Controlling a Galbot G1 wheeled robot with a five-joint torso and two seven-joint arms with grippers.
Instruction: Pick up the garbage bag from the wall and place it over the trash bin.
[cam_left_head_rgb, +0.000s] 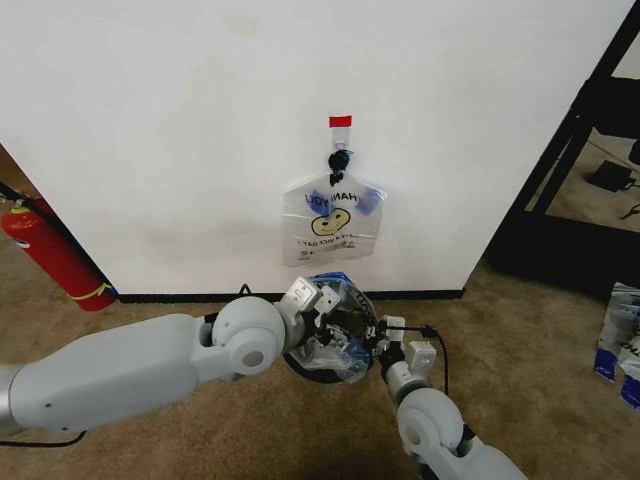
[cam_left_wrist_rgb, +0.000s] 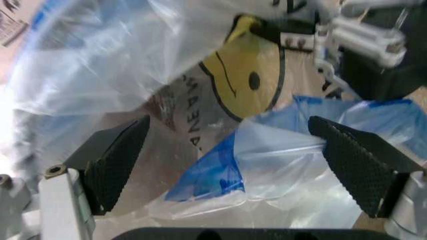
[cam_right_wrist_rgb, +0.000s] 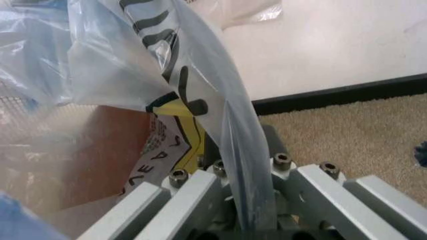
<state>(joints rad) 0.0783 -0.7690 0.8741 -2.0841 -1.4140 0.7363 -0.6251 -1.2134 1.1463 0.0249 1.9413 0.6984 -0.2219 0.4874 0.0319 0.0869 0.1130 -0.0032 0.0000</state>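
The garbage bag (cam_left_head_rgb: 338, 345), clear crinkly plastic with a yellow smiley and blue patches, lies bunched over the round black trash bin (cam_left_head_rgb: 312, 373) on the carpet just below the wall (cam_left_head_rgb: 180, 130). My left gripper (cam_left_head_rgb: 322, 312) hovers at the bin's left rim. In the left wrist view it (cam_left_wrist_rgb: 228, 127) stands open, with the garbage bag (cam_left_wrist_rgb: 247, 75) loose between its black pads (cam_left_wrist_rgb: 120, 155). My right gripper (cam_left_head_rgb: 383, 338) is at the bin's right rim. It (cam_right_wrist_rgb: 248, 200) is shut on a fold of the garbage bag (cam_right_wrist_rgb: 200, 95).
A twin bag (cam_left_head_rgb: 335, 215) with mirrored lettering hangs from a black hook (cam_left_head_rgb: 340, 160) under a red tape strip (cam_left_head_rgb: 340, 121). A red fire extinguisher (cam_left_head_rgb: 50, 255) leans at the left. A black shelf frame (cam_left_head_rgb: 585, 130) and packets (cam_left_head_rgb: 622, 340) stand at the right.
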